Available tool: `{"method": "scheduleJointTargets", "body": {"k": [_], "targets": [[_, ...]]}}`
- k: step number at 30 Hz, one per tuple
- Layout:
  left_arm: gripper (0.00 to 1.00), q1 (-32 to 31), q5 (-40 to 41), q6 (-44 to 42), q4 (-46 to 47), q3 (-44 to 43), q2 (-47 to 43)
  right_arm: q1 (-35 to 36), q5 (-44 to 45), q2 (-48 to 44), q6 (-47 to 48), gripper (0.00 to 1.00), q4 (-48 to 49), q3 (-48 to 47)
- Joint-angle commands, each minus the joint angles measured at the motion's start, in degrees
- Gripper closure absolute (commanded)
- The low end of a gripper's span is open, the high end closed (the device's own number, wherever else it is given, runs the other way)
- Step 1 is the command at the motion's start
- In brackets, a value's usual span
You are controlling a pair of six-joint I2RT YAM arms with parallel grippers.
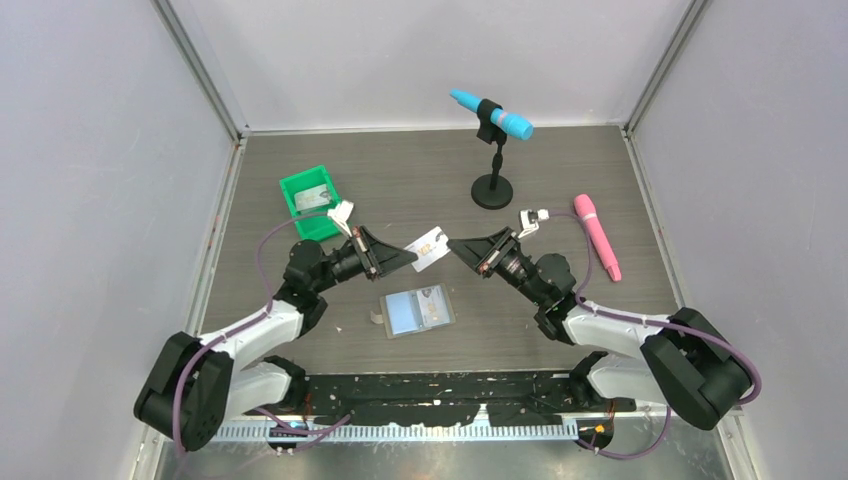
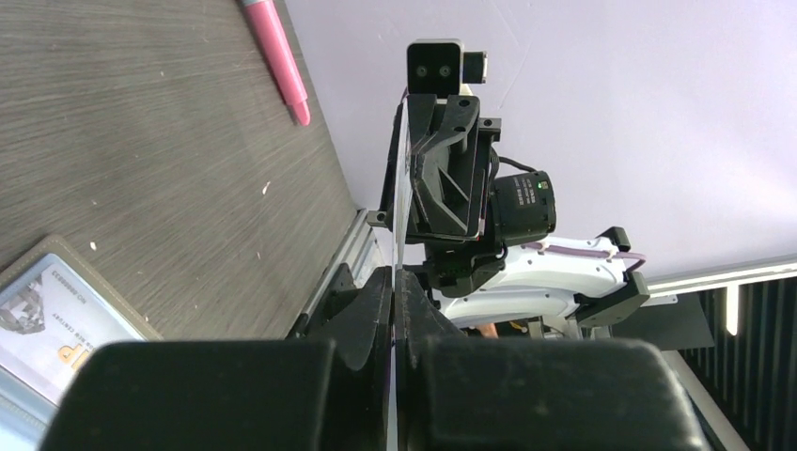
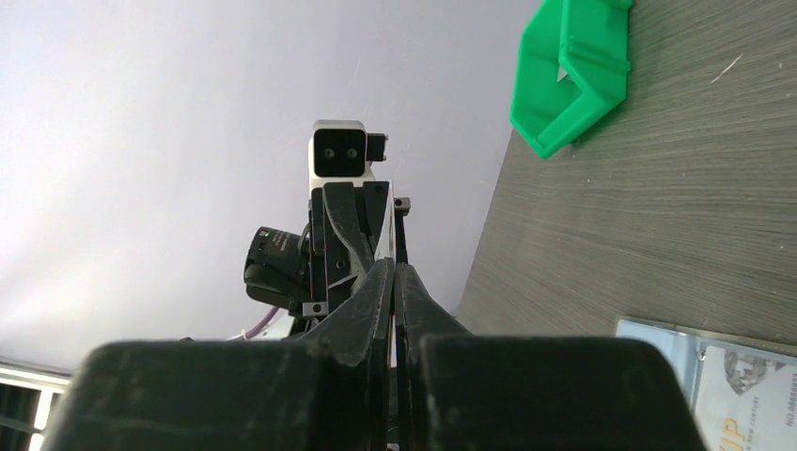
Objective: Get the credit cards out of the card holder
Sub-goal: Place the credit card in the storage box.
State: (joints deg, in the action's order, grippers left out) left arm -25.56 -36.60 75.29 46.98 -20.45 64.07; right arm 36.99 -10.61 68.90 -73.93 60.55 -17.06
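The card holder [image 1: 418, 312] lies open on the table between the arms, pale blue pockets up, with cards showing in them and a small grey tab at its left edge. It also shows in the left wrist view [image 2: 47, 319] and the right wrist view [image 3: 724, 385]. One whitish credit card [image 1: 428, 250] is held in the air above and behind the holder. My left gripper [image 1: 408, 259] [image 2: 395, 277] is shut on its left end. My right gripper [image 1: 452, 246] [image 3: 394, 268] faces it, jaws closed to a thin slit on the card's right end.
A green bin [image 1: 310, 200] [image 3: 569, 75] holding a flat card-like item stands at the back left. A blue microphone on a black stand [image 1: 492, 150] is at the back middle. A pink microphone [image 1: 597, 235] [image 2: 277, 56] lies to the right.
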Motion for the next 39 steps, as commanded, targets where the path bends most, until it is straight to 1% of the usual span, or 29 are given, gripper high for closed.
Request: {"method": "scheduleJointTargets", "body": {"k": [1,5,6,7,8,9,10,11,12,13,15,16,17,18,19,21,22,23,24,27,29,31,32,36,39], "targets": [[1.0,0.0,0.6,0.4,4.7,-2.1,0.8,-0.1,1.3,0.4,-0.2,0.93,4.8,1.1],[1.0,2.2,-0.8,0.3,3.2,-2.1,1.1,-0.1,1.7,-1.0,1.8,0.87,2.9,1.8],[1.0,3.0,-1.5,0.1,2.6,-2.3,1.0,-0.1,1.8,-2.2,2.2,0.81,2.2,1.9],[1.0,3.9,-2.3,-0.1,1.6,-2.6,0.8,-0.1,2.0,-2.6,3.3,0.77,0.7,2.0],[1.0,5.2,-3.3,-0.7,0.0,-3.2,0.5,-0.1,2.1,-3.9,3.9,0.7,-0.1,2.0],[1.0,6.2,-4.4,-1.8,-2.3,-4.0,0.2,-0.1,2.2,-5.3,5.4,0.65,-1.9,2.0],[1.0,7.4,-5.6,-3.6,-6.4,-5.2,-0.2,-0.1,2.2,-6.1,6.2,0.58,-4.2,1.8],[1.0,8.5,-7.4,-7.1,-12.5,-6.8,-0.6,-0.1,2.2,-8.0,7.9,0.53,-5.5,1.7],[1.0,9.9,-8.7,-10.5,-18.1,-8.7,-0.8,-0.1,2.1,-9.0,10.0,0.45,-8.3,1.2],[1.0,11.4,-10.0,-13.6,-23.5,-10.6,-1.0,-0.2,2.2,-11.1,11.2,0.42,-9.7,1.0],[1.0,14.7,-12.5,-18.7,-31.5,-14.1,-1.2,-0.2,2.3,-14.2,14.8,0.24,-14.5,-0.1],[1.0,16.5,-13.6,-21.0,-35.4,-15.7,-1.2,-0.2,2.1,-15.3,17.3,0.2,-18.1,-1.3],[1.0,18.3,-14.7,-23.7,-39.6,-17.6,-0.9,-0.2,2.1,-17.1,18.7,0.13,-20.3,-2.1],[1.0,20.1,-15.9,-26.3,-44.1,-19.7,-0.4,-0.2,1.8,-18.0,21.5,0.1,-24.3,-3.8],[1.0,21.6,-16.6,-29.7,-49.5,-22.1,0.2,-0.2,1.7,-19.5,22.8,0.05,-26.1,-4.5],[1.0,24.2,-16.1,-36.8,-61.8,-27.9,2.2,-0.2,1.3,-21.5,25.7,0.0,-30.3,-6.2],[1.0,25.1,-15.4,-40.0,-67.1,-30.9,3.4,-0.2,1.2,-22.0,27.2,0.02,-32.2,-7.0],[1.0,26.7,-14.6,-43.2,-74.4,-33.9,5.1,-0.2,1.1,-23.1,27.9,0.04,-33.1,-7.4],[1.0,27.9,-13.7,-46.0,-79.0,-36.8,6.5,-0.2,1.0,-23.5,29.2,0.04,-34.7,-7.6],[1.0,30.3,-9.1,-52.5,-89.7,-44.1,11.4,-0.2,0.6,-25.3,31.4,0.05,-37.8,-8.3],[1.0,31.7,-3.8,-56.5,-96.8,-49.8,14.9,-0.2,0.0,-25.8,32.8,0.05,-40.1,-8.9],[1.0,32.9,1.8,-57.9,-100.3,-54.0,17.8,-0.2,-0.8,-25.9,33.3,0.05,-41.1,-9.3],[1.0,33.6,3.1,-58.2,-101.4,-56.3,19.8,-0.2,-1.1,-25.7,33.4,0.05,-41.3,-9.5],[1.0,36.1,4.7,-59.5,-104.0,-62.4,24.9,-0.2,-3.4,-24.9,34.7,0.04,-43.1,-11.2],[1.0,36.9,7.1,-61.0,-106.9,-67.7,29.9,-0.2,-3.7,-24.8,36.2,0.05,-45.2,-12.2]]}}
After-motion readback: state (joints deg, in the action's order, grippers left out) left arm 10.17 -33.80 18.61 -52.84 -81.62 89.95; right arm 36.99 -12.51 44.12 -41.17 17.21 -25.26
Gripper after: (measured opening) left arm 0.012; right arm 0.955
